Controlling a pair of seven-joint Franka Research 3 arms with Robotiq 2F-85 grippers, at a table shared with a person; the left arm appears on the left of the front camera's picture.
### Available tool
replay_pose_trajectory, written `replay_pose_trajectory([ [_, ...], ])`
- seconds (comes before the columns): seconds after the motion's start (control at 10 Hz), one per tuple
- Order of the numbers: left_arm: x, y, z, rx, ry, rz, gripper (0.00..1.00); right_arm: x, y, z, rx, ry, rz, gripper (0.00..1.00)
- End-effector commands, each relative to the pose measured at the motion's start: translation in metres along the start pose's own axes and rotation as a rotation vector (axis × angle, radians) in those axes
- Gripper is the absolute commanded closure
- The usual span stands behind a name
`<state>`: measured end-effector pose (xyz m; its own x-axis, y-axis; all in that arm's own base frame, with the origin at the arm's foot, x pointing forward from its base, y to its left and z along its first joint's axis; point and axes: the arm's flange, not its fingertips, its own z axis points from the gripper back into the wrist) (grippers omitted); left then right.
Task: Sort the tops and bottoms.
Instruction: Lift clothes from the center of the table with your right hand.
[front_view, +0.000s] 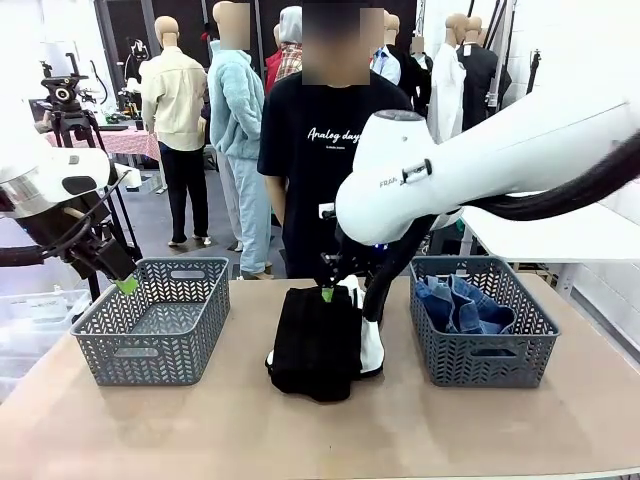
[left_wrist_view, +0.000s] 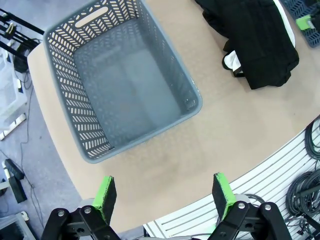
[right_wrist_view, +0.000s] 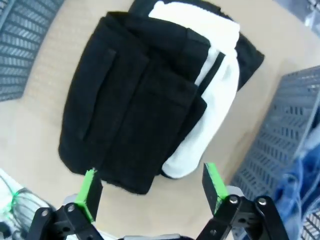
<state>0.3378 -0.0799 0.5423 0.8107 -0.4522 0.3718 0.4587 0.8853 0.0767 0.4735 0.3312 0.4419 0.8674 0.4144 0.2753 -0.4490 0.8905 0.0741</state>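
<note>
A folded black piece (front_view: 315, 340) (right_wrist_view: 130, 100) lies mid-table on top of a white piece with black edging (front_view: 372, 345) (right_wrist_view: 215, 100). More black cloth (right_wrist_view: 248, 54) peeks out past the white. The blue denim piece (front_view: 460, 305) (right_wrist_view: 300, 185) sits in the right basket (front_view: 485, 360). My right gripper (front_view: 328, 292) (right_wrist_view: 151, 185) hovers open well above the near end of the pile, holding nothing. My left gripper (front_view: 125, 285) (left_wrist_view: 164, 195) hangs open and empty by the left basket's (front_view: 155, 320) (left_wrist_view: 70, 85) outer side. In the left wrist view the black piece (left_wrist_view: 255, 40) lies at the upper right.
The left basket holds nothing. A person in a black printed T-shirt (front_view: 320, 150) stands at the table's far edge behind the pile. Bare tabletop (front_view: 300, 430) runs along the near side. Cables (left_wrist_view: 305, 190) hang below the table's edge.
</note>
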Motion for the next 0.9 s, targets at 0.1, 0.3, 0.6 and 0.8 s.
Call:
replay_pose_trajectory([
  [0.1, -0.001, 0.001, 0.000, -0.007, 0.004, 0.001, 0.00, 0.034, 0.002, -0.026, 0.057, 0.001, -0.032, 0.00],
  [0.3, -0.001, 0.001, 0.000, -0.007, 0.004, 0.001, 0.00, 0.047, 0.007, -0.043, 0.076, 0.062, -0.039, 0.00],
  [0.6, -0.001, 0.001, 0.000, -0.007, 0.004, 0.001, 0.00, 0.060, 0.012, -0.065, 0.040, 0.142, -0.090, 0.00],
  [0.8, -0.001, 0.001, 0.000, -0.007, 0.004, 0.001, 0.00, 0.065, 0.012, -0.081, 0.015, 0.190, -0.112, 0.00],
])
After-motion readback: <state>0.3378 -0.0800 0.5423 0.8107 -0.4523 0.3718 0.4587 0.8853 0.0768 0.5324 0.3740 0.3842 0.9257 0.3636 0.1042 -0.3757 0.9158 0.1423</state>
